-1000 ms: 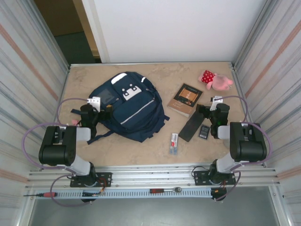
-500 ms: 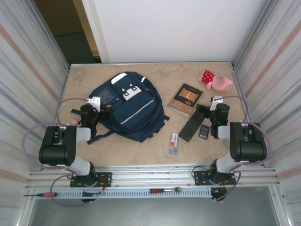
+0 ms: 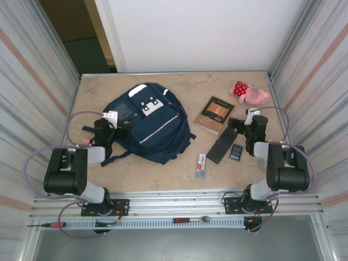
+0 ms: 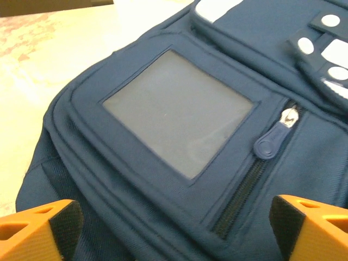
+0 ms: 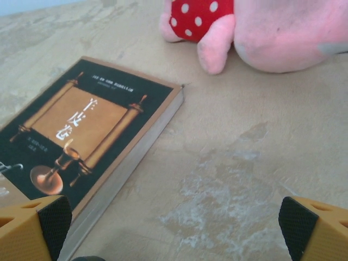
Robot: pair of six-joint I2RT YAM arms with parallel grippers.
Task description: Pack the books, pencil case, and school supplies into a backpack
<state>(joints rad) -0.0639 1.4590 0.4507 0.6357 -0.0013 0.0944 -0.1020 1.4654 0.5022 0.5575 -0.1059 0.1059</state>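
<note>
**Both jaws open, all items lying outside the bag**

We log the backpack (image 3: 149, 122) lying flat on the tabletop (image 3: 163, 176), left of centre, front face up. Left jaws are spread wide and hold nothing, low at the bag's left edge. In the left wrist view the orange fingertips (image 4: 38, 228) sit at opposite sides of the frame, w/ a grey window pocket (image 4: 179, 111) and blue zip pull (image 4: 270, 142) ahead. We cannot tell if they touch the fabric.

Book (image 3: 214, 115) lies flat, cover up, right of the bag and apart from it. Pencil case (image 3: 221, 145) lies diagonally just in front of the book. Calculator (image 3: 236, 152) sits just beside the case's right side. White pack (image 3: 200, 165) lies near the case's lower left. Pink plush toy (image 3: 249, 92) is in the far right corner.

Right jaws are spread wide and empty, by the book's right edge. In the right wrist view we see the book at left, the plush ahead, and bare tabletop betw. the two.
</note>
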